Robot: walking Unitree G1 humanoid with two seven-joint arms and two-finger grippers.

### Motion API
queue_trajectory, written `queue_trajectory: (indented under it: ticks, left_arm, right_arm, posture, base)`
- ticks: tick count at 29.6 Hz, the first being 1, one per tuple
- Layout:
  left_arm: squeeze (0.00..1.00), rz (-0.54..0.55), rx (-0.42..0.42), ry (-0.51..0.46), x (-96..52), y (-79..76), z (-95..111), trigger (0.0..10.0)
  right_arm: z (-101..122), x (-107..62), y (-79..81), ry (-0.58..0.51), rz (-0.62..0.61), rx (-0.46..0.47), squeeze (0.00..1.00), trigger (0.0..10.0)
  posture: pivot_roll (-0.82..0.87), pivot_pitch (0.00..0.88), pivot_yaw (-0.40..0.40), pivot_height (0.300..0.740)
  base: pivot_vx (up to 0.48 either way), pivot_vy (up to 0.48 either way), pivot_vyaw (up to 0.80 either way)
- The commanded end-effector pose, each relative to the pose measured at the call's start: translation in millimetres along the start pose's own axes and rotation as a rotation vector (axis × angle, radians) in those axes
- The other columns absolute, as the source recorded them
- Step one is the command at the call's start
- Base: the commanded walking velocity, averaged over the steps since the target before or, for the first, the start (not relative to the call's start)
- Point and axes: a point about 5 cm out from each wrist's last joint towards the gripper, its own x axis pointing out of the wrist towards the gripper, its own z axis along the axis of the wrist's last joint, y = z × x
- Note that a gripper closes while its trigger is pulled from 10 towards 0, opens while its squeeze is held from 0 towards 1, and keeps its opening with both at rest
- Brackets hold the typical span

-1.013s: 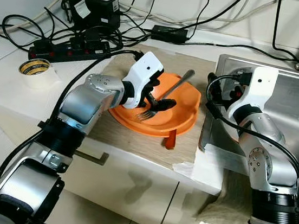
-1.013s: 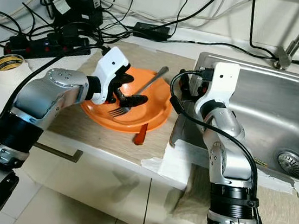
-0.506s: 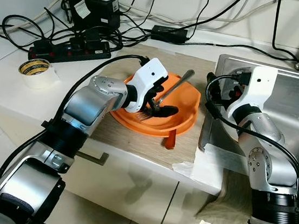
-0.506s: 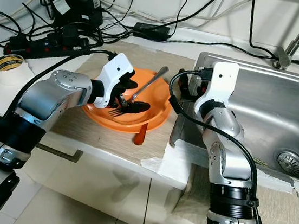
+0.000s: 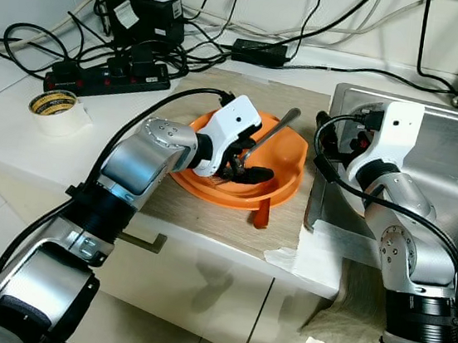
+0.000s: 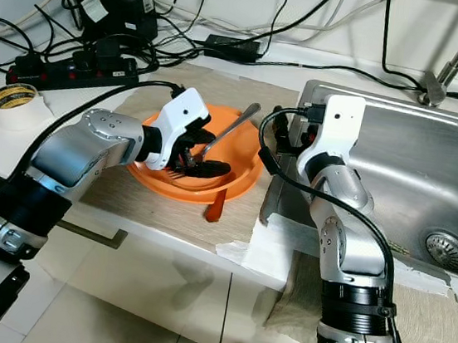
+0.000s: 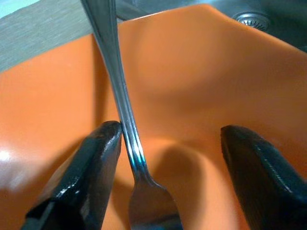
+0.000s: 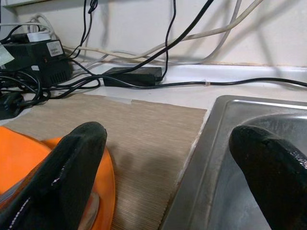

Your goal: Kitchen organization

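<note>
Fork [image 5: 259, 144] lies in orange plate [image 5: 290, 164] on the counter beside sink [image 6: 428, 183]; left gripper [image 7: 163, 163] spread around its handle, unclamped. Right gripper [image 8: 168, 158] spread, idle. Organization barely begun

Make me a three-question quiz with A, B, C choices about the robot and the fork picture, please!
1. Where does the fork lie?
A. in the sink
B. in the orange bowl
C. on the floor

2. What colour is the roll of tape?
A. yellow
B. blue
C. pink

3. How are the left gripper fingers?
A. shut tight on the fork
B. open around the fork
C. holding a cup

Answers: 1 B, its tines rest inside the orange bowl. 2 A, yellow, on the white counter. 3 B, the left wrist view shows a wide gap, one finger touching the handle.
</note>
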Motion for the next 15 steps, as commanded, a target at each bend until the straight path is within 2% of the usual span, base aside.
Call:
queue_trajectory:
  ticks: [1, 15]
  left_arm:
    - [0.0, 0.023, 0.015, -0.007, -2.2, 5.1, 5.7, 0.0]
    - [0.0, 0.016, 0.049, -0.012, -4.6, 7.1, 6.8, 0.0]
  right_arm:
    - [8.3, -0.2, 2.5, -0.019, 0.012, -0.014, 0.0, 10.0]
    - [8.1, -0.1, 3.2, -0.018, 0.012, -0.01, 0.0, 10.0]
  posture:
    - [-0.06, 0.0, 0.082, 0.74]
    - [-0.05, 0.0, 0.084, 0.74]
  base:
    - [0.0, 0.0, 0.0]
    - [0.0, 0.0, 0.0]
